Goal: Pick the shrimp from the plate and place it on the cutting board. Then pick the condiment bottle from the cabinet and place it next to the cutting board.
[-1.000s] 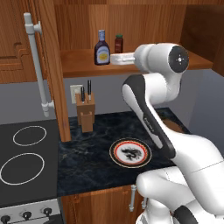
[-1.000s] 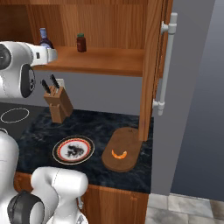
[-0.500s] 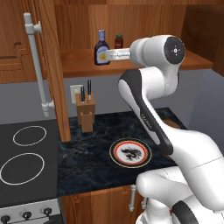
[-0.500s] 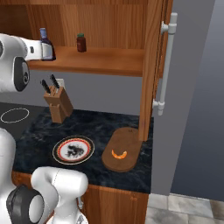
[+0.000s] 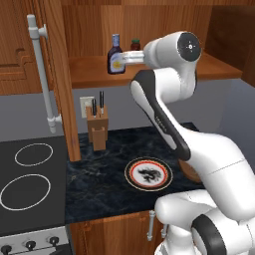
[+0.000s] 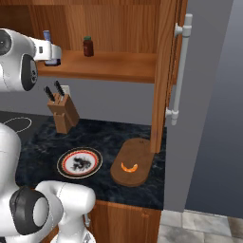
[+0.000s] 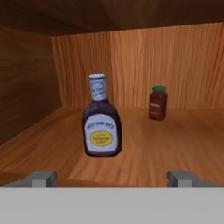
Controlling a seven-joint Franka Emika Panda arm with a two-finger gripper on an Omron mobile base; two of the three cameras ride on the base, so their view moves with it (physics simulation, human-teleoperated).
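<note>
Left base view: the gripper [image 5: 121, 60] sits level with the shelf, right by the bottle [image 5: 116, 55]. Right base view: the shrimp [image 6: 129, 167] lies on the board [image 6: 142, 147], plate [image 6: 65, 159] alongside. Hand view: fingers [image 7: 42, 178] spread wide, bottle [image 7: 101, 120] upright between them, untouched, jar [image 7: 157, 103] behind.

The shrimp [image 6: 129, 167] lies on the cutting board [image 6: 130, 163], which rests on the dark bench [image 6: 109, 137] just right of the plate [image 6: 79, 163]. A knife block [image 6: 62, 112] stands behind. On the cabinet [image 6: 163, 71] shelf stands a small red jar [image 6: 88, 46].
</note>
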